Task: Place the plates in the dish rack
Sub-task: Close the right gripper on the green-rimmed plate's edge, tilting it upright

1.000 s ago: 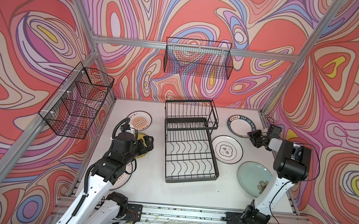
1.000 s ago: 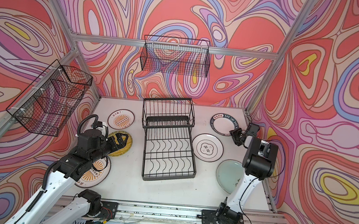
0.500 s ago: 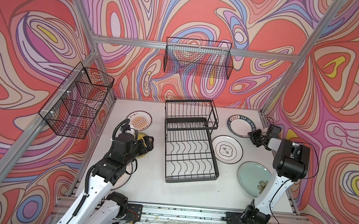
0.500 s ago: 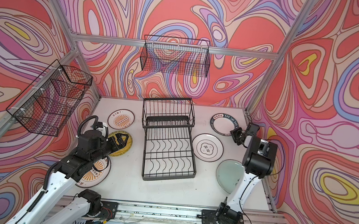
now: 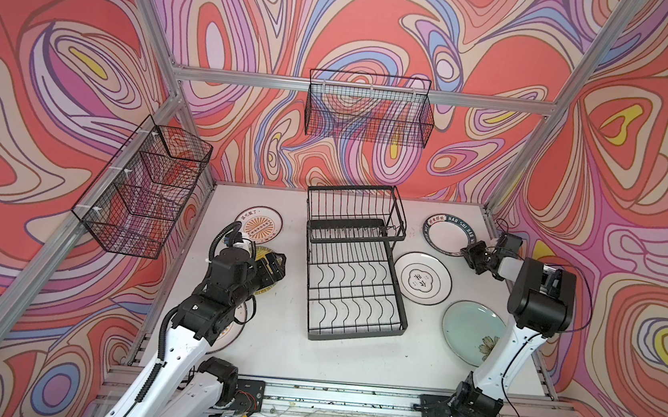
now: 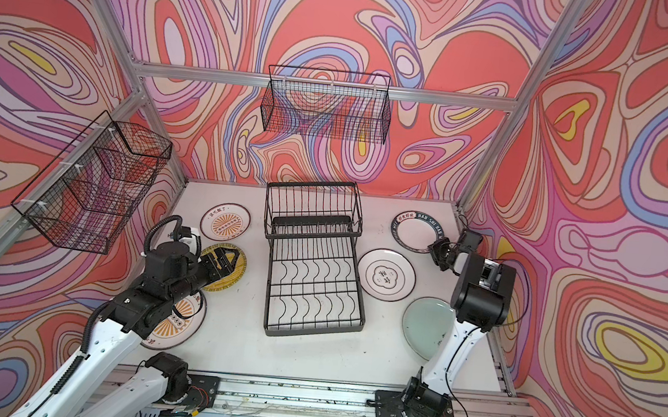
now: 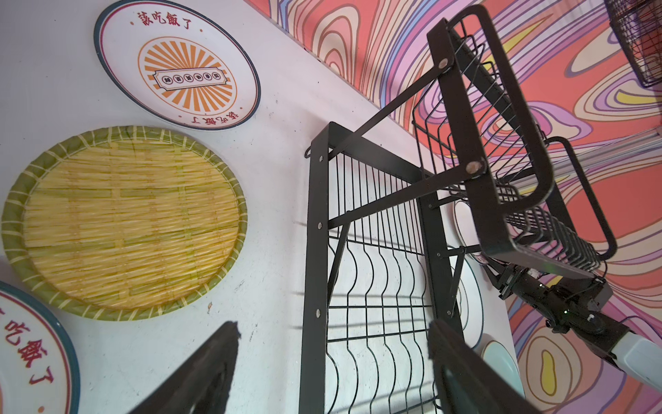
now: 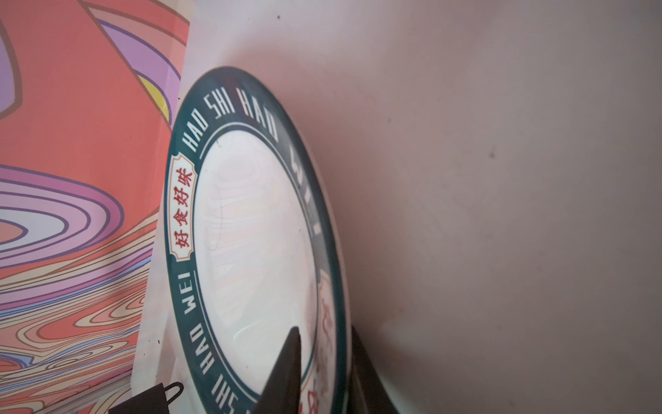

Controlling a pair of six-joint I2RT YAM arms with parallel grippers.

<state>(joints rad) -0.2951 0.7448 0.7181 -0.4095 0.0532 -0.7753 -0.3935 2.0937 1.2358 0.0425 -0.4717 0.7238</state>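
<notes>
R gripper [image 8: 324, 335] narrower, plate [image 8: 250, 233] rim between

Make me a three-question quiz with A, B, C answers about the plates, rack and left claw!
1. Where is the yellow woven-look round plate? A: left of the black wire dish rack. B: inside it. C: right of it.
2. How many round plates lie on the white table? A: three. B: six. C: nine.
3. The left gripper is: A: shut on a plate. B: open and empty. C: gripping the rack.
1 A: both top views show it left of the rack. 2 B: three lie each side of the rack. 3 B: the left wrist view shows its fingers apart, nothing between.
</notes>
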